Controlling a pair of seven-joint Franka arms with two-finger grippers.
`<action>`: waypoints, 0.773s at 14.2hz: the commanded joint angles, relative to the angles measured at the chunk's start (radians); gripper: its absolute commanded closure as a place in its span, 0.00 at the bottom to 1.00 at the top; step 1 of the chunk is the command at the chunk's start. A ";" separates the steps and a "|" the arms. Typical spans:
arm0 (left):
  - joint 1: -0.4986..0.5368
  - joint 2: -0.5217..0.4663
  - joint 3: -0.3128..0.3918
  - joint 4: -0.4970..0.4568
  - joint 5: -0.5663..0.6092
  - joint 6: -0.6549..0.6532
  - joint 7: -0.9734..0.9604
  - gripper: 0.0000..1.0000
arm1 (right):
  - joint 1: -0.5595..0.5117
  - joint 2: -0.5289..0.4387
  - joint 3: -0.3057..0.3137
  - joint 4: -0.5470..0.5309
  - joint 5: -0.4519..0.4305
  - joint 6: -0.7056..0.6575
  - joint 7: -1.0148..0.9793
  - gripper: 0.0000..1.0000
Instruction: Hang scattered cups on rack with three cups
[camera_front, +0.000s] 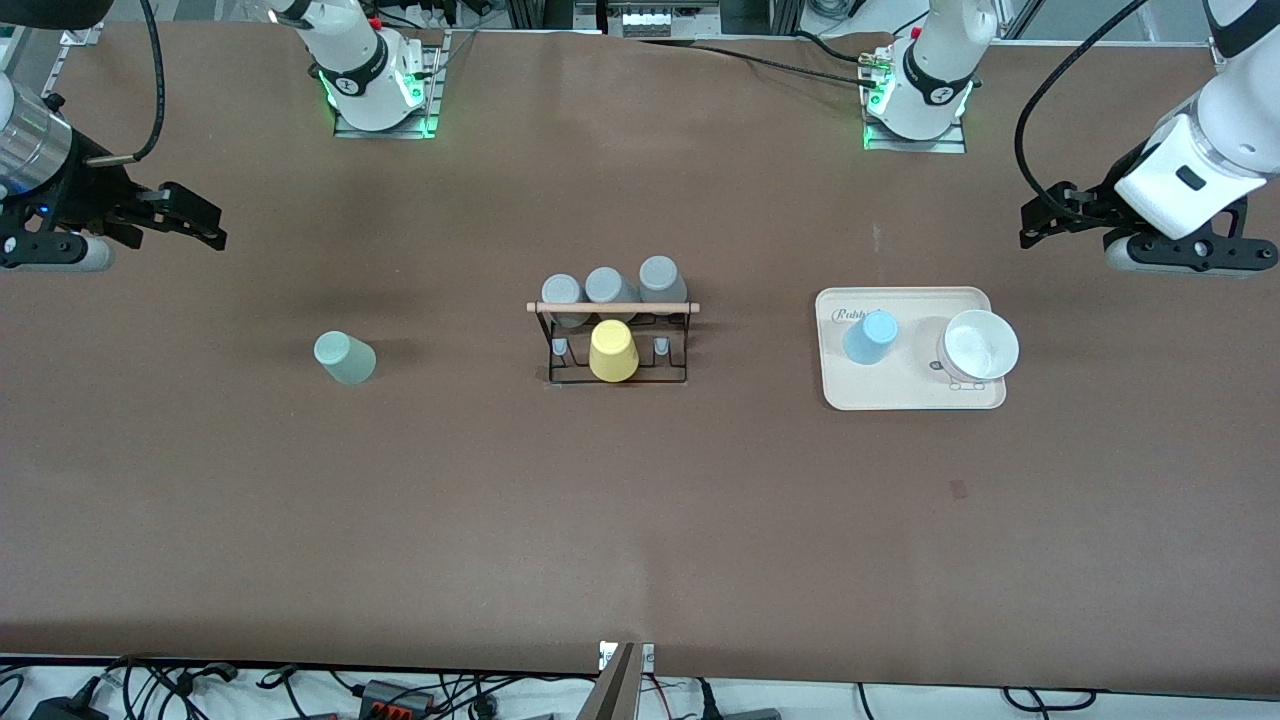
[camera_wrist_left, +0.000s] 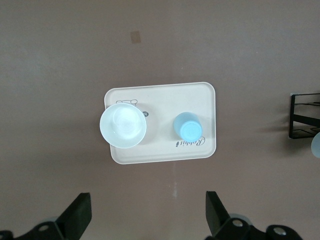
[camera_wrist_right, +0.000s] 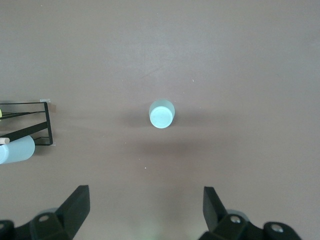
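Note:
The pale mint-green cup (camera_front: 345, 358) stands alone on the table toward the right arm's end; it also shows in the right wrist view (camera_wrist_right: 161, 114). The light blue cup (camera_front: 870, 336) stands on the beige tray (camera_front: 910, 396), as the left wrist view (camera_wrist_left: 187, 128) also shows. The black wire rack (camera_front: 613, 308) with its wooden rod stands mid-table. My right gripper (camera_front: 200, 225) is open and empty, high over the table's right-arm end (camera_wrist_right: 145, 190). My left gripper (camera_front: 1040, 225) is open and empty, high over the left-arm end (camera_wrist_left: 147, 197).
A yellow cup (camera_front: 612, 351) hangs on the rack's nearer middle peg, with three grey cups (camera_front: 605, 287) on its farther row. A white bowl (camera_front: 978, 345) sits on the tray beside the blue cup. A rack corner shows in both wrist views (camera_wrist_left: 300, 117) (camera_wrist_right: 30, 122).

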 joint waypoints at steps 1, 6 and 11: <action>0.002 0.083 -0.005 0.089 0.017 -0.039 -0.003 0.00 | -0.014 0.009 0.014 0.024 -0.012 -0.020 0.010 0.00; -0.016 0.183 -0.033 0.077 0.013 -0.088 0.001 0.00 | -0.016 0.009 0.014 0.024 -0.013 -0.022 0.010 0.00; -0.021 0.171 -0.088 -0.165 0.016 0.224 -0.004 0.00 | -0.024 0.020 0.008 0.024 -0.015 -0.022 -0.004 0.00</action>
